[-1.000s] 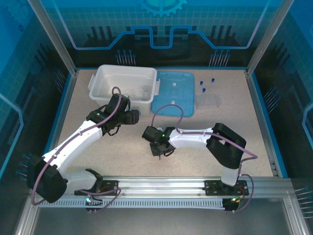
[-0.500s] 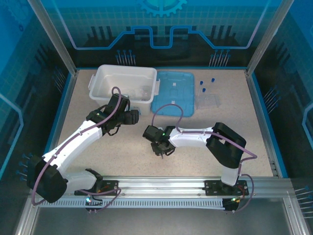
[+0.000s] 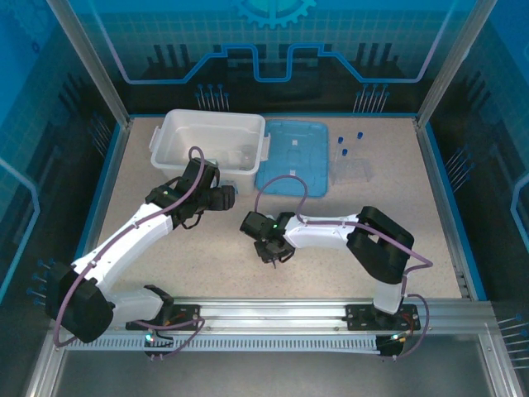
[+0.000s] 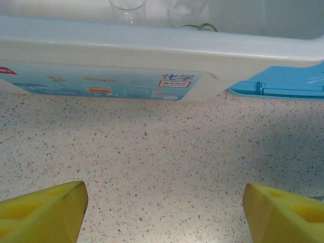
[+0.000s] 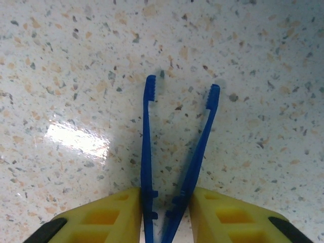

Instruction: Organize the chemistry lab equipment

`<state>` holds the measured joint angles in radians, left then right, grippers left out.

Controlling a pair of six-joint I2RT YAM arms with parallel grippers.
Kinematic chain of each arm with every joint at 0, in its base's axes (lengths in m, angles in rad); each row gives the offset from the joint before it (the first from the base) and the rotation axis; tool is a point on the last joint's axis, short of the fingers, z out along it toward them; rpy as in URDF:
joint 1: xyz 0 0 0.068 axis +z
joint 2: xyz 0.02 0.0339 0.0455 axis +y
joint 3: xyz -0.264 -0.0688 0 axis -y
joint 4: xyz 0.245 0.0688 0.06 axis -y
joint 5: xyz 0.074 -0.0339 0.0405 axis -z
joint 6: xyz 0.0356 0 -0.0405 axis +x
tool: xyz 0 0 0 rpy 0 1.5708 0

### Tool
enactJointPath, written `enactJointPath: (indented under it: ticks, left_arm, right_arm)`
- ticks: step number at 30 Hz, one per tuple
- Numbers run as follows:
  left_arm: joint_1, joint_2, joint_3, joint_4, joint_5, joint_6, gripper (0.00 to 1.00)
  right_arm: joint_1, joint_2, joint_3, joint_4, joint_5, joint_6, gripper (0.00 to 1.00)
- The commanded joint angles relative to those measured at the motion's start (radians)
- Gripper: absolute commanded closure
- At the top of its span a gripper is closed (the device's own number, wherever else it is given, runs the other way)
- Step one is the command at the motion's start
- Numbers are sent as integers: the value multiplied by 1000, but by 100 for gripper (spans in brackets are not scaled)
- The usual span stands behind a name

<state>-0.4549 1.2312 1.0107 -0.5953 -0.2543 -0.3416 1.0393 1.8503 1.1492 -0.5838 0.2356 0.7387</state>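
Observation:
Thin dark-blue tweezers [image 5: 147, 136] stick out from between my right gripper's [image 5: 166, 215] yellow fingers [image 5: 101, 217], which are shut on both legs; the tips stay spread, close over the speckled tabletop. From above, that right gripper [image 3: 271, 255] hangs mid-table. My left gripper [image 3: 227, 197] stands open and holds nothing, just in front of the white tub [image 3: 178, 132]. Its yellow fingertips [image 4: 45, 212] frame bare tabletop below the tub wall [image 4: 152, 55]. Clear glassware [image 4: 127, 6] stands inside the tub. Blue-capped tubes [image 3: 345, 147] stand at the back right.
A flat light-blue lid [image 3: 291, 157] lies right of the tub, its corner [image 4: 283, 83] beside the tub wall. A clear holder [image 3: 351, 169] sits under the tubes. Aluminium frame posts and blue walls ring the table.
The right wrist has shifted very slightly over the middle of the table. The left arm has not moved.

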Motion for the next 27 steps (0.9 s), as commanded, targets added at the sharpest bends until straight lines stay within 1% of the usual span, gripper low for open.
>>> enactJointPath:
  ticks: [1, 7, 10, 13, 18, 21, 27]
  left_arm:
    - [7, 13, -7, 9, 15, -8, 19]
    - [10, 11, -8, 10, 17, -9, 19]
    - [12, 8, -9, 8, 17, -9, 19]
    - [12, 4, -8, 7, 17, -9, 19]
    - [13, -2, 0, 0, 17, -9, 19]
    - [16, -8, 5, -4, 13, -9, 19]
    - [53, -41, 11, -10, 29, -24, 19]
  right_arm:
    - [-12, 29, 24, -2, 9, -12, 67]
    - [-12, 41, 32, -2, 7, -15, 68]
    - [-12, 44, 31, -2, 5, -19, 71]
    - [-12, 41, 32, -7, 11, -25, 76]
    - [-16, 25, 36, -10, 13, -49, 80]
    - [-19, 5, 43, -9, 17, -78, 81]
    - [-28, -76, 88, -21, 31, -172, 81]
